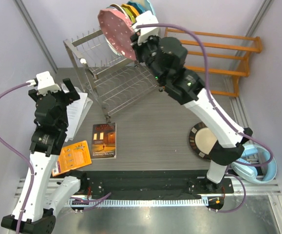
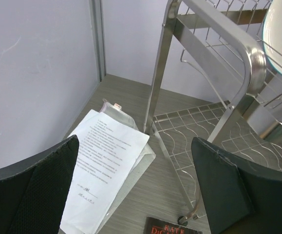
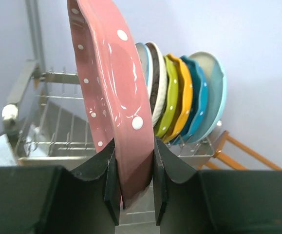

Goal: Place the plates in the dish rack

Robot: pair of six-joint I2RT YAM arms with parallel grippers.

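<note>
While the beige-centred plate (image 1: 204, 140) lies by the table's (image 1: 150, 131) near right edge, the left gripper (image 2: 135, 161) gapes wide at the left edge; farther back, the right gripper (image 3: 135, 190) clamps the pink dotted plate (image 3: 109, 87) on edge over the dish rack (image 1: 116, 83).

The dish rack (image 1: 112, 78) stands a little left of centre on the bench (image 1: 155, 131). A row of plates (image 1: 136, 9) stands on edge at the right end of its upper tier. The right end effector (image 1: 137, 35) holds a raised plate (image 1: 116, 33) on edge above that tier, just left of the row. A wooden shelf (image 1: 218, 53) stands behind and right of the rack. Papers (image 1: 78, 111) lie left of the rack, under the left end effector (image 1: 66, 90). A book (image 1: 104, 140) lies before the rack, a booklet (image 1: 72, 157) to its left. A flat plate (image 1: 202, 141) lies at the right, beside the right arm.
</note>
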